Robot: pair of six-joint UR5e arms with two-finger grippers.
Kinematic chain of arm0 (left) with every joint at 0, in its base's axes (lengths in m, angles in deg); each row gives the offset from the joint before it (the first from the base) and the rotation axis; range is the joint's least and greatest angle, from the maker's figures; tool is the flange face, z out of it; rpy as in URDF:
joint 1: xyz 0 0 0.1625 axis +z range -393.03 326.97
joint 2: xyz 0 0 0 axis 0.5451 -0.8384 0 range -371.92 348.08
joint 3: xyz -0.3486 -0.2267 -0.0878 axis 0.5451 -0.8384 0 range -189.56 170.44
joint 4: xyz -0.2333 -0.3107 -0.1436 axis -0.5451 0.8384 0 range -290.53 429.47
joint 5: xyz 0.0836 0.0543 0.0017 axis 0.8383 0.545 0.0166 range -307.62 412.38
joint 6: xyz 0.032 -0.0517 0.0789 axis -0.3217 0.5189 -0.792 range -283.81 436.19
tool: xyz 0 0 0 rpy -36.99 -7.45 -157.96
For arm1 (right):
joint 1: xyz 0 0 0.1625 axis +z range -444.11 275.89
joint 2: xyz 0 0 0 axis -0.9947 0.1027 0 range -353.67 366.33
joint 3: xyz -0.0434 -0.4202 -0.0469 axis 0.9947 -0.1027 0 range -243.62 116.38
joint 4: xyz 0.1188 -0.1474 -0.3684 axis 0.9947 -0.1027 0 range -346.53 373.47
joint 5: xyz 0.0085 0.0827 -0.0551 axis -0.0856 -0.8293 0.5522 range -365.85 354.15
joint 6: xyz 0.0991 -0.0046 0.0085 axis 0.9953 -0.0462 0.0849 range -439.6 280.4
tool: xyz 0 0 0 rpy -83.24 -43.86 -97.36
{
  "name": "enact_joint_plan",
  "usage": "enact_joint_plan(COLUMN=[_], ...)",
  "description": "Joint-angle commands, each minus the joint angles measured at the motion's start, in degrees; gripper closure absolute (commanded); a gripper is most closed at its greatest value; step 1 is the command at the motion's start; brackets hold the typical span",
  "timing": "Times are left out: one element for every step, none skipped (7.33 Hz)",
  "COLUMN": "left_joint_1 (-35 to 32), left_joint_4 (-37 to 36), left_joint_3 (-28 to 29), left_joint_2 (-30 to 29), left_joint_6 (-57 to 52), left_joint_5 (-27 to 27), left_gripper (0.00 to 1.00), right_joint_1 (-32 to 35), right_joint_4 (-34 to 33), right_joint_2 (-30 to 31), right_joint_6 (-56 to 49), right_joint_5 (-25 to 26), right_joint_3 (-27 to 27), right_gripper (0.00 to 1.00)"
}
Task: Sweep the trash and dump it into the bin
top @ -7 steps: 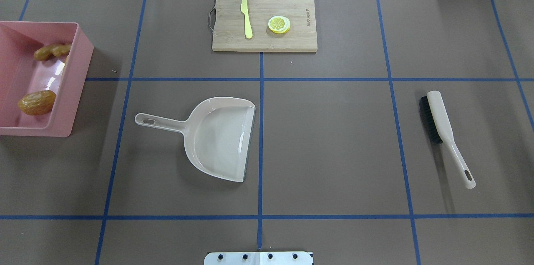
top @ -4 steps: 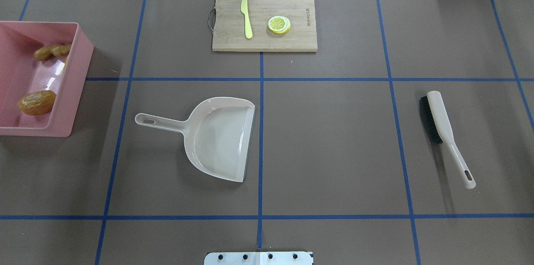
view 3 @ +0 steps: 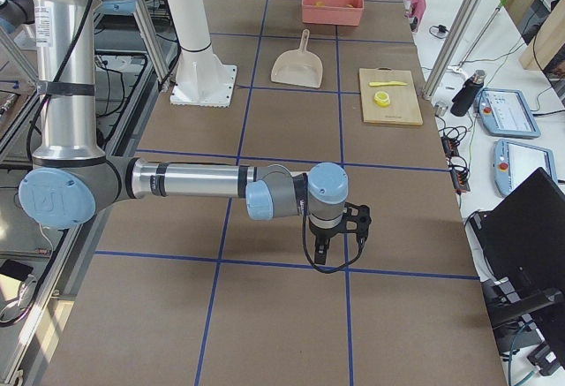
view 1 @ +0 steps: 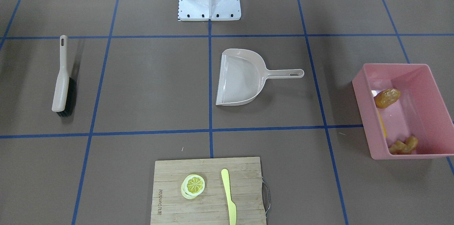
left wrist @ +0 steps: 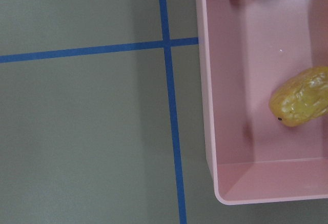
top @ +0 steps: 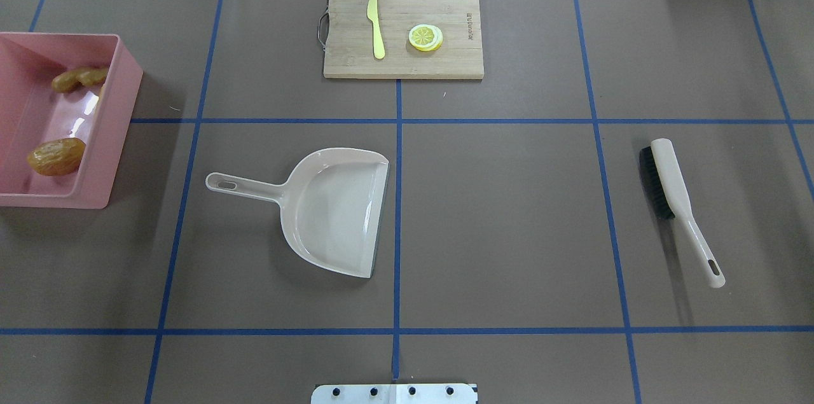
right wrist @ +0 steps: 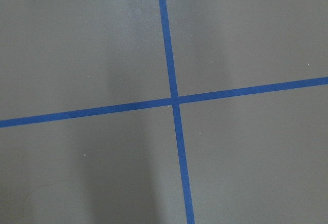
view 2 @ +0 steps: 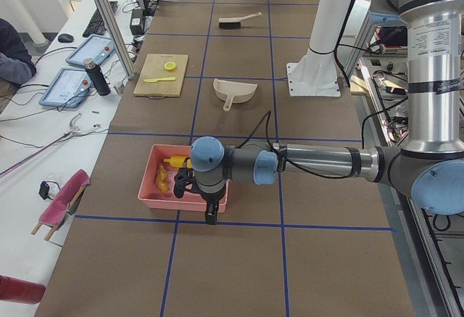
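Trash: potato (top: 56, 156), ginger root (top: 79, 78) and corn cob (view 1: 382, 125) all lying inside the bin (top: 121, 118); corn showing as a thick yellow piece along the bin's wall.
Dustpan (top: 337, 213): lying flat and empty, well apart from the bin, handle pointing toward the bin.
Brush (top: 674, 191): lying farther again from the bin, beyond the dustpan.
Left gripper (view 2: 210, 212): hanging just outside one bin corner, pointing down; showing only in the side view, so cannot tell whether released or clenched.
Right gripper (view 3: 331, 249): hanging over bare table, far from the bin; likewise cannot tell whether released or clenched.
Stage: judging the sweeping and dumping as done, with only the pulling away from the bin remaining.
Doing it well: lifting the left arm straight up before swinging it away from the bin, avoiding any nudge to the light wall; keeping the cable loop clear of the bin's rim; leaving lemon slice (top: 425, 37) and knife (top: 376, 25) alone on the cutting board (top: 445, 63), well apart from the bin; checking the table around the bin for strays.
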Motion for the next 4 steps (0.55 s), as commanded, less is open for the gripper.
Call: enact_joint_plan(left_joint_1=[-0.4,-0.4,-0.4,-0.5], left_joint_4=[0.0,0.1,0.0,0.0], left_joint_3=[-0.1,0.3,0.3,0.0], left_joint_2=[-0.2,0.7,0.6,0.8], left_joint_6=[2.4,2.3,2.7,2.8], left_joint_5=[0.1,0.2,0.2,0.2], left_gripper=[0.01,0.01,0.01,0.01], right_joint_1=[0.0,0.0,0.0,0.0], right_joint_4=[0.0,0.0,0.0,0.0], right_joint_2=[0.0,0.0,0.0,0.0], right_joint_6=[0.0,0.1,0.1,0.1], right_joint_5=[0.0,0.0,0.0,0.0], right_joint_3=[0.0,0.0,0.0,0.0], right_gripper=[0.00,0.00,0.00,0.00])
